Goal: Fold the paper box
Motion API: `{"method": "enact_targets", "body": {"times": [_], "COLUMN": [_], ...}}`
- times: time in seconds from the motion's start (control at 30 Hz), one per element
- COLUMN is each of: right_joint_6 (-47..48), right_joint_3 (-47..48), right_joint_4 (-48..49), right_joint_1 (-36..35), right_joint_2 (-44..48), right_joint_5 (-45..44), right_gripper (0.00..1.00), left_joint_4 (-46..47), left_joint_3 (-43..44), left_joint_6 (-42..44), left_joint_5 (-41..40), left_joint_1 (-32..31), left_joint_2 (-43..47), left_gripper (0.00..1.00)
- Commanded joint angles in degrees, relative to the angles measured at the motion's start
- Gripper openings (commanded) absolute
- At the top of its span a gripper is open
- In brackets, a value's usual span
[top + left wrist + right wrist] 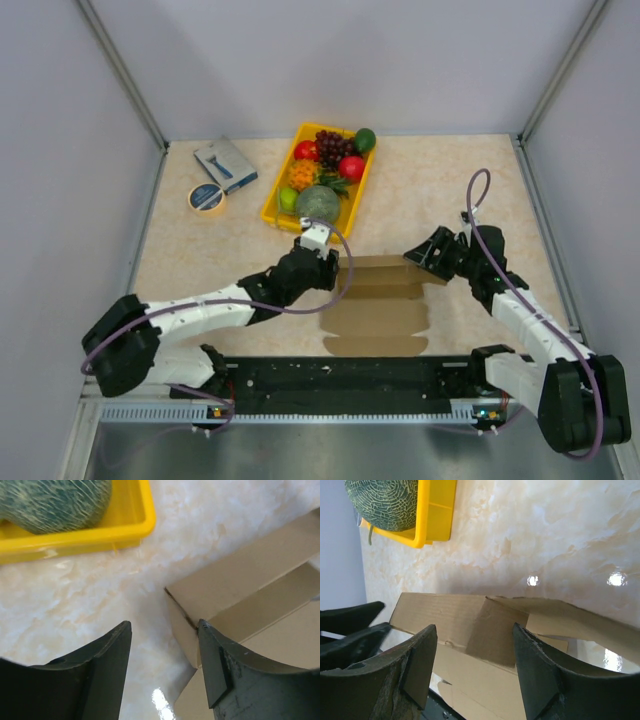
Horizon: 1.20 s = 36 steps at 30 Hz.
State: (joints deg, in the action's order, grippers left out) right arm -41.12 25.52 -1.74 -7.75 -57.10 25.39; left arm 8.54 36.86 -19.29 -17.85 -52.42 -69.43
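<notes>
Both sets of jaws hang parted, clasping nothing: my left gripper (162, 625) and right gripper (474, 627) flank the paper box (378, 300), which lies just on the near side of the yellow tray (75, 537). Its tray-side wall stands creased upright, so I judge I'm bracketing it, ready to pinch the ends.

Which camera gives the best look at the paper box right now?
Top external: it shows nearly the whole box, far edge folded up, the rest lying flat. Left wrist shows only one corner; right wrist shows only the raised far part.
</notes>
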Motion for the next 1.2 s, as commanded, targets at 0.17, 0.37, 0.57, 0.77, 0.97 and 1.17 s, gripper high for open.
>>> {"method": "enact_targets", "body": {"times": [0.17,0.37,0.57,0.77,0.97,1.17], "right_joint_6": [-0.01,-0.8,-3.08,-6.6,-8.71,-10.82], "right_joint_3": [1.2,1.11,1.38,3.74,9.54,11.66], "right_joint_4": [1.83,0.42,-0.01,-4.23,-11.77,-18.38], "right_joint_1": [-0.07,-0.07,-0.07,-0.07,-0.42,-5.6], "right_joint_2": [1.38,1.73,1.99,0.16,-0.65,5.06], "right_joint_5": [1.07,1.07,-0.41,-2.19,1.86,1.51], "right_gripper": [0.62,0.62,0.62,0.62,0.6,0.59], "left_joint_4": [2.28,2.45,5.53,10.79,19.05,24.24], "left_joint_3": [5.05,5.85,6.03,5.06,1.02,-1.88], "left_joint_6": [-0.4,-5.05,-5.23,-4.62,-0.67,1.36], "left_joint_5": [-13.87,-19.41,-24.42,-27.32,-37.24,-45.6], "left_joint_1": [-7.16,-9.27,-10.68,-11.03,-14.89,-16.92], "left_joint_2": [-13.53,-17.31,-20.48,-23.29,-20.93,-17.76], "left_gripper": [0.5,0.56,0.46,0.21,0.0,0.0]}}
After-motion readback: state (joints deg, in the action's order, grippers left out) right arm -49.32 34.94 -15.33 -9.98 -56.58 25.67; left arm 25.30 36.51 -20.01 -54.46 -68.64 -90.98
